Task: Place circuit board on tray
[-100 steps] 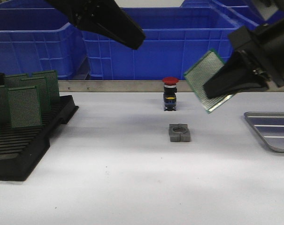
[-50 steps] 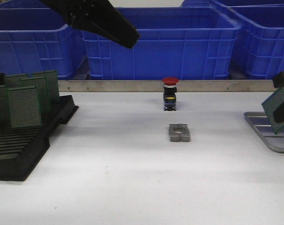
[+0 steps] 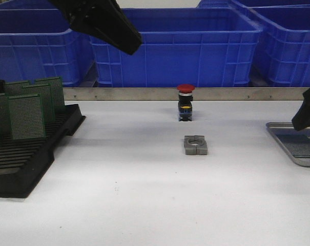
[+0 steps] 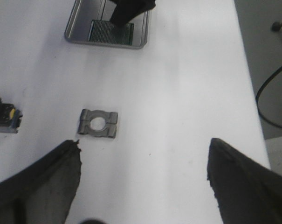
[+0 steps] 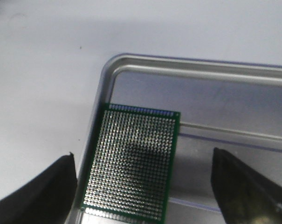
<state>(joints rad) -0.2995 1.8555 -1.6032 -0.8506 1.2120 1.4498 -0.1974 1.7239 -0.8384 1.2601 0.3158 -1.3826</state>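
The green perforated circuit board (image 5: 131, 158) lies flat inside the silver ribbed tray (image 5: 196, 70), close to one corner of its rim. My right gripper (image 5: 141, 154) hovers over it, open, with one finger on each side and neither touching the board. In the left wrist view the board (image 4: 112, 32) shows in the tray (image 4: 78, 28) under the right gripper's dark fingers. In the front view the tray (image 3: 288, 134) is at the right edge. My left gripper (image 4: 143, 142) is open and empty, high above the table's left half.
A black slotted rack (image 3: 32, 154) with several upright green boards stands at the left. A red-capped push button (image 3: 185, 102) and a grey metal block with a hole (image 3: 195, 145) sit mid-table. Blue crates (image 3: 180, 46) line the back.
My right gripper carried the board to the right and down onto the tray, then opened and released it. The left arm shifted slightly to the left.
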